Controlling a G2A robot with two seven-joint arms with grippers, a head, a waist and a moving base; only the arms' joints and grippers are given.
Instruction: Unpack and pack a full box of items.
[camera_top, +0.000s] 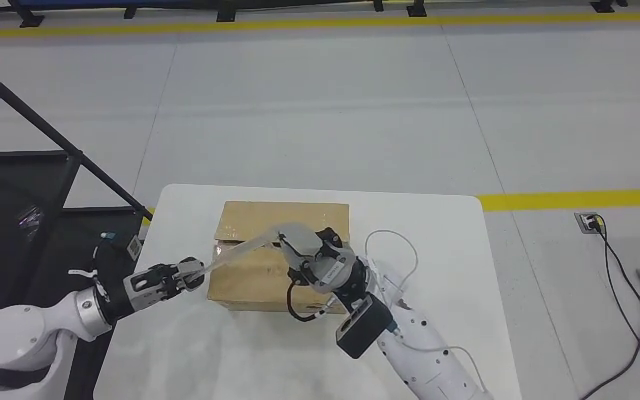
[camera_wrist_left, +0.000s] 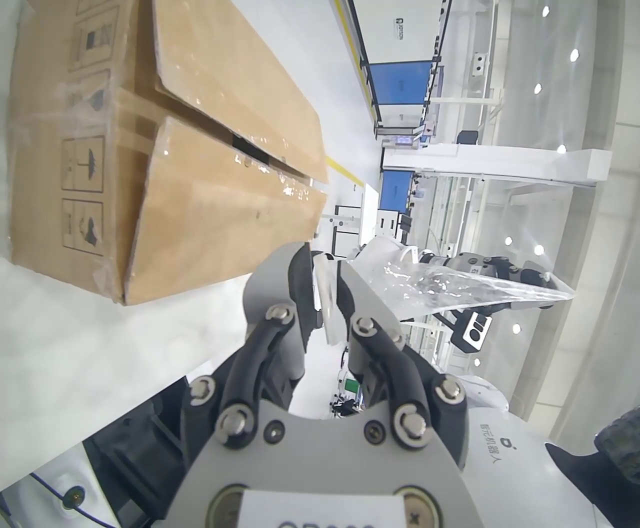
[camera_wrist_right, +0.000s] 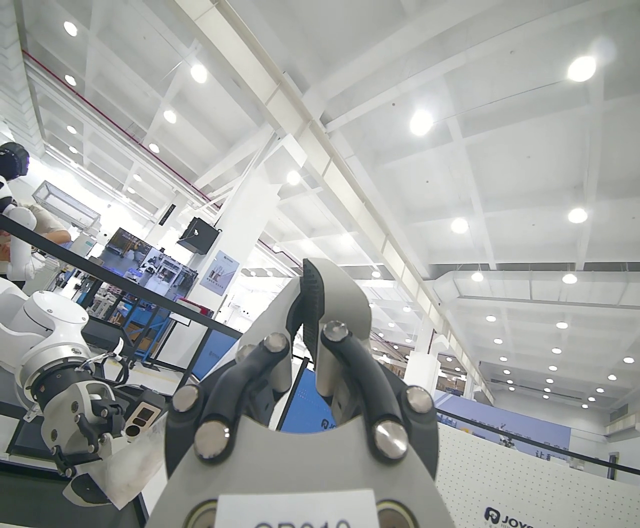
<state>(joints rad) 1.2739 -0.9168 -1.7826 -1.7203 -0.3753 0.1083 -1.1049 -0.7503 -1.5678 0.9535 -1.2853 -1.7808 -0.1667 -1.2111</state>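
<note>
**Left claw** (camera_top: 188, 270): fingers still closing around one end of a clear plastic strip (camera_top: 240, 248). In the left wrist view the claw (camera_wrist_left: 327, 295) has the strip (camera_wrist_left: 450, 285) loosely between its pads. From there the strip runs outward, crumpled and glossy, and tapers to a point. The claw is above the desk (camera_top: 440, 260), just off the box's left-hand end as the top view shows it, and is not touching the cardboard.

**Right claw** (camera_top: 292, 240): above the box top, near the far end of the strip. Its own wrist view shows the claw (camera_wrist_right: 312, 300) pointing up toward the ceiling, with the ribbed pads pressed against each other. The end of the strip is caught between them. The same view shows the left claw (camera_wrist_right: 85, 425) lower down with the clear strip (camera_wrist_right: 130, 465) beside it.

**Box** (camera_top: 285, 215): brown cardboard, standing flat near the middle of the desk. The left wrist view shows the box (camera_wrist_left: 210, 200) with its top flaps lying down and a narrow dark gap open along their seam. Clear tape clings to the seam edge and to the end wall. The contents are hidden.
</note>
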